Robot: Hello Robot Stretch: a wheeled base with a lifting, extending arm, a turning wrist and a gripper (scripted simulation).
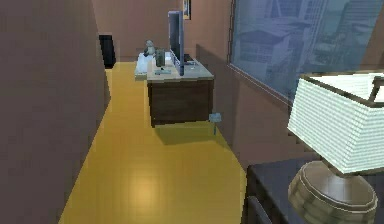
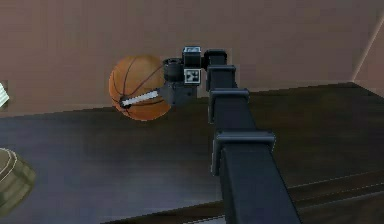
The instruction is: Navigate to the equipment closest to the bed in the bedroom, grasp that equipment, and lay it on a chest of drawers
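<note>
Brown walls and a yellow floor (image 1: 150, 170) run toward a low cabinet (image 1: 180, 98) with small items on it, beside a large window (image 1: 290, 40). A shaded lamp (image 1: 340, 120) stands on a dark wooden top (image 2: 100, 150). Along that top's far edge, left of the middle, sits or hangs an orange basketball (image 2: 135, 72), its lower part overlapping the edge; whether it rests there or is lifted clear cannot be told. The arm (image 2: 245, 150) reaches across the top, and the gripper (image 2: 130, 98) lies against the ball's front, one pale finger (image 2: 150, 95) crossing its lower half. How the jaws stand, and whether they hold the ball, cannot be told.
</note>
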